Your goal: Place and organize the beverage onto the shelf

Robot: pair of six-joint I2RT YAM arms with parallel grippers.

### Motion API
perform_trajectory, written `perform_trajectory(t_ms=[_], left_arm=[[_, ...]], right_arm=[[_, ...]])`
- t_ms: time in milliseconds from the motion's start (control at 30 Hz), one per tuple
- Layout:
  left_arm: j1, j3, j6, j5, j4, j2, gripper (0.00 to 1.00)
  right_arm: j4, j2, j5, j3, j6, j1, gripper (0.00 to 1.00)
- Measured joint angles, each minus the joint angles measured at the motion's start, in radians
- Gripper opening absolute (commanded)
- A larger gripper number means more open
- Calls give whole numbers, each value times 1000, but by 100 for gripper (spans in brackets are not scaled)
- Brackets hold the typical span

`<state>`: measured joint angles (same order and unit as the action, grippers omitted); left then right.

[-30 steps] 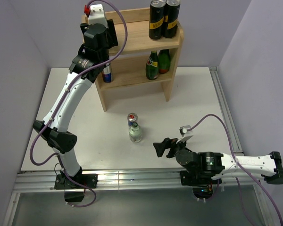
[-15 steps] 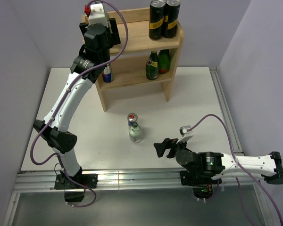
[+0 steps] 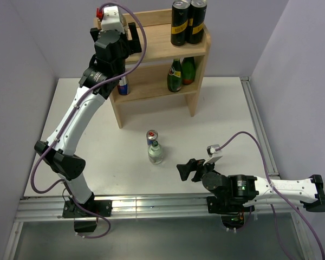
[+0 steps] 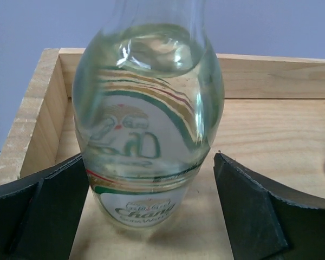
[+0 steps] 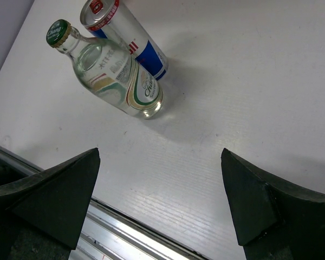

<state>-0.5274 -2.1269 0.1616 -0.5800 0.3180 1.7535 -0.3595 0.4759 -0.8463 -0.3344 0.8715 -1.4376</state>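
Wider than a second ago, my left hand (image 4: 150, 162) stands open astride the clear Chang bottle (image 4: 149, 97) on the shelf (image 4: 271, 130), holding nothing.

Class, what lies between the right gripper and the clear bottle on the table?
Only bare table separates the right gripper and the clear bottle; the right wrist view shows it.

- I'm working in a robot lab cell: plain lilac walls (image 3: 298, 49) box in a white desk (image 3: 227, 114).
- My left arm (image 3: 78, 116) and right arm (image 3: 281, 187) are bolted to an aluminium rail (image 3: 151, 205), with purple cables (image 3: 242, 132) trailing.
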Motion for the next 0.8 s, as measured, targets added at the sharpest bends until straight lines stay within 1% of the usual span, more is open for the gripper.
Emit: perform_trajectory(t_ms=[233,333,500,633,733,800], left_arm=[[-24,77,25,-2,9,-75,99],[-35,108,24,-27,23,-124,99],[-32,112,7,-113,31,-187,100],[-37,112,4,-171,55,-200,99],[-81,149,4,-207,73,-217,99],[-141,206,4,-239,95,-249,99]], right_arm=[[0,0,0,0,2,0,100],[0,0,0,0,3,0,100],[0,0,0,0,3,0,100],[0,0,0,0,3,0,100],[0,0,0,2,3,0,100],[1,0,0,4,3,0,100]])
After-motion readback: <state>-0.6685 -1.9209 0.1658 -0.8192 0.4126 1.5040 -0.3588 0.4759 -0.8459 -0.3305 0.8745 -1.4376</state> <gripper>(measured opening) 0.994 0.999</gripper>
